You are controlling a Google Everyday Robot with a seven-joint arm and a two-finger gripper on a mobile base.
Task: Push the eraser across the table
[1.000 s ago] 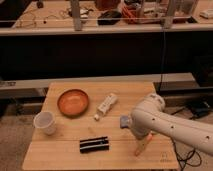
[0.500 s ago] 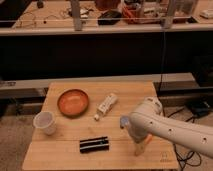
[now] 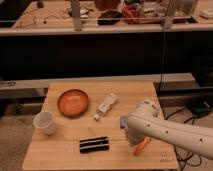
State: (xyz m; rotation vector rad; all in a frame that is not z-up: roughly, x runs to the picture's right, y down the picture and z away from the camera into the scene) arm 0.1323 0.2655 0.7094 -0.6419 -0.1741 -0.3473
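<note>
The eraser [image 3: 93,144], a flat black block with thin white stripes, lies near the front edge of the light wooden table [image 3: 60,156], left of centre. My white arm reaches in from the right. Its gripper [image 3: 132,139] hangs low over the table a short way right of the eraser, not touching it. An orange carrot [image 3: 142,146] lies right beside the gripper, partly covered by the arm.
An orange bowl [image 3: 73,102] sits at the back left, and a white cup [image 3: 44,122] stands near the left edge. A white bottle lies mid-table. A blue-grey piece [image 3: 123,121] peeks out beside the arm.
The arm has shifted a little left toward the eraser and dropped lower, covering less of the carrot. The eraser has not moved.
</note>
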